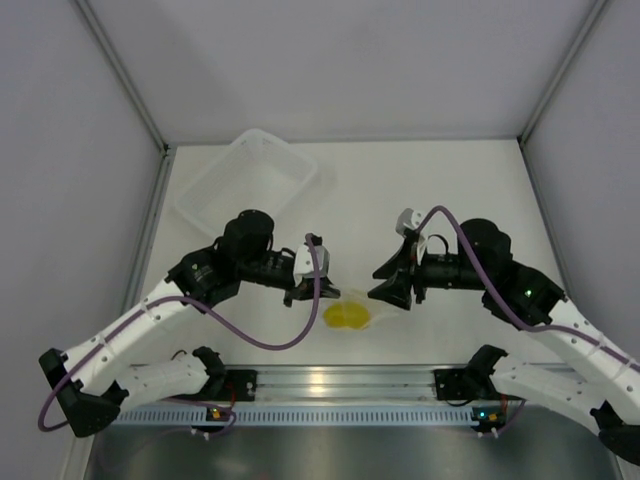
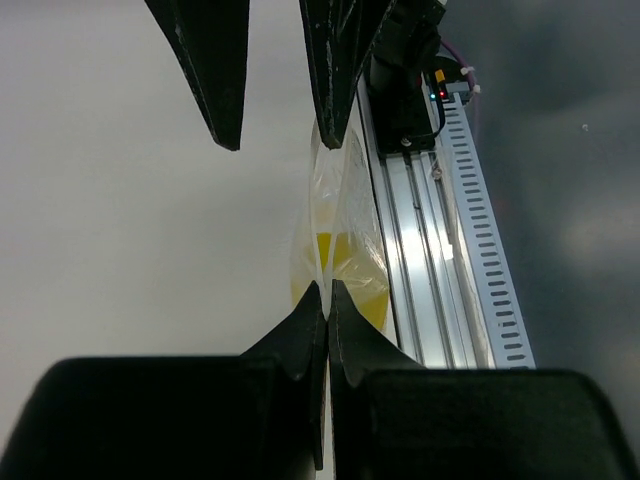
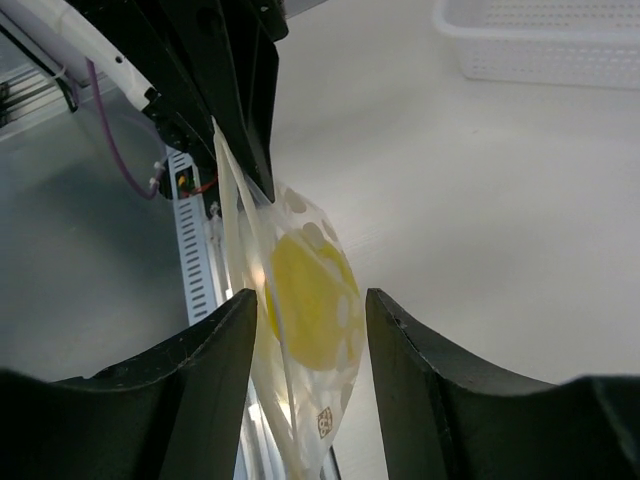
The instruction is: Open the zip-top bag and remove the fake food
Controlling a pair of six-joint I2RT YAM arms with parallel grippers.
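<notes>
Top view: the left gripper (image 1: pixel 303 292) and the right gripper (image 1: pixel 388 287) face each other above the middle of the table. The zip-top bag (image 1: pixel 366 318) lies between them, with the yellow fake food (image 1: pixel 346 316) inside it. A translucent tray (image 1: pixel 250 185) sits well apart at the far left

Left wrist: the left gripper (image 2: pixel 327 300) has its jaws pressed together on the bag's (image 2: pixel 345 215) edge. The food (image 2: pixel 345 265) shows through the plastic. The right gripper (image 2: pixel 275 120) stands spread beyond, one tip at the bag's far edge

Right wrist: the right gripper (image 3: pixel 310 297) has its jaws apart with the bag (image 3: pixel 300 420) and food (image 3: pixel 300 315) between them, while the left gripper (image 3: pixel 245 130) clamps the bag's upper edge
</notes>
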